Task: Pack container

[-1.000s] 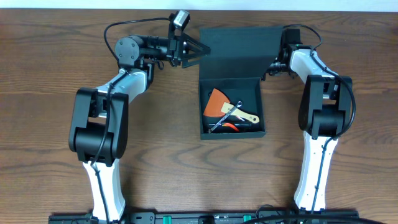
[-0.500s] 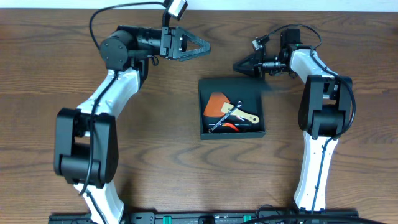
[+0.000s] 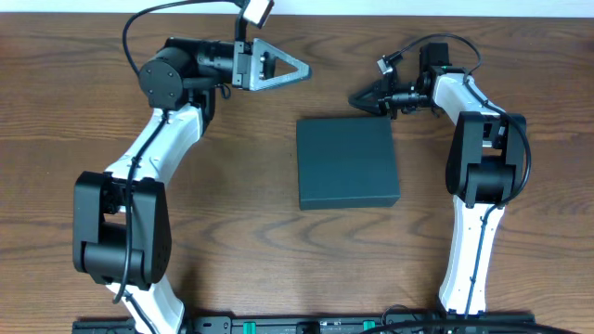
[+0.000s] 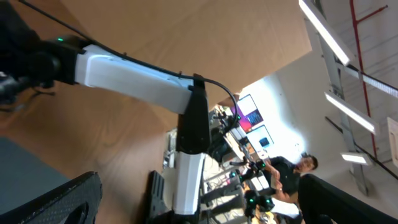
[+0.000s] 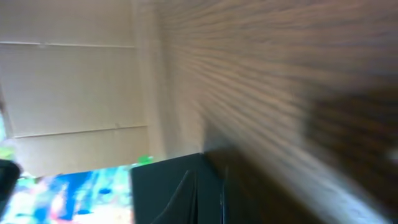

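The container (image 3: 348, 164), a dark teal-black square box, lies in the middle of the table with its flap lid shut flat, so its contents are hidden. My left gripper (image 3: 302, 69) hovers behind and to the left of it, apart from it. In the left wrist view its jaws (image 4: 199, 205) stand wide apart and empty, and a teal corner of the container (image 4: 15, 171) shows at the lower left. My right gripper (image 3: 355, 97) is just behind the container's back edge. In the blurred right wrist view its dark fingers (image 5: 196, 193) sit together with nothing between them.
The brown wooden table (image 3: 232, 204) surrounds the container on all sides. The white right arm (image 4: 137, 68) crosses the left wrist view. A black rail (image 3: 297, 325) runs along the table's front edge.
The lid has come down and shut the container, hiding the tools that showed inside. My left gripper stayed behind and to the left of the box. My right gripper stayed behind the box.
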